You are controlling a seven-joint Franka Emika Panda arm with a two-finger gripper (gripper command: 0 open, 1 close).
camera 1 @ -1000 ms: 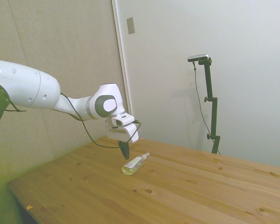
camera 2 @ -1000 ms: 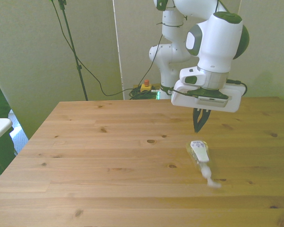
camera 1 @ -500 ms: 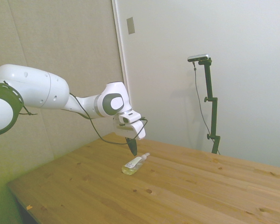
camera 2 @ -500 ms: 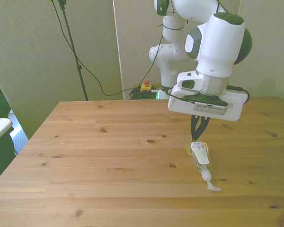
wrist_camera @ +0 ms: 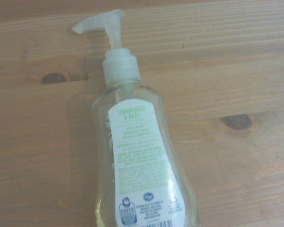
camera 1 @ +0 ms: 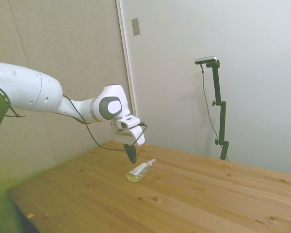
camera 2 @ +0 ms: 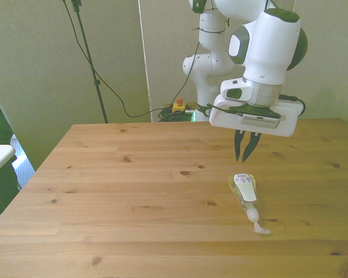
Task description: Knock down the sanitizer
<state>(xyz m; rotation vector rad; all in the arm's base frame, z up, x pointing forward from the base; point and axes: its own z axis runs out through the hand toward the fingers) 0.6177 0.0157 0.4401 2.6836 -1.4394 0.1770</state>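
The sanitizer [camera 2: 245, 191] lies on its side on the wooden table [camera 2: 133, 191], a clear bottle with a white label and yellowish liquid. Its white pump [camera 2: 256, 222] points toward the table's near edge. In the side view the sanitizer [camera 1: 139, 171] rests flat, just in front of the arm. My gripper [camera 2: 242, 158] hangs above the table just behind the bottle's base, apart from it, with its dark fingers drawn together and holding nothing. It shows in the side view too, as the gripper [camera 1: 132, 159] above the bottle. The wrist view fills with the lying sanitizer [wrist_camera: 142, 175], label up.
The table's edge [camera 2: 69, 130] runs along the front view's left. Cables and a small red and yellow box [camera 2: 178, 105] lie behind the table, near the robot's base.
The sanitizer was still rocking a second ago and now lies still. My gripper dipped over the bottle's base, then rose and drew back toward the robot's base.
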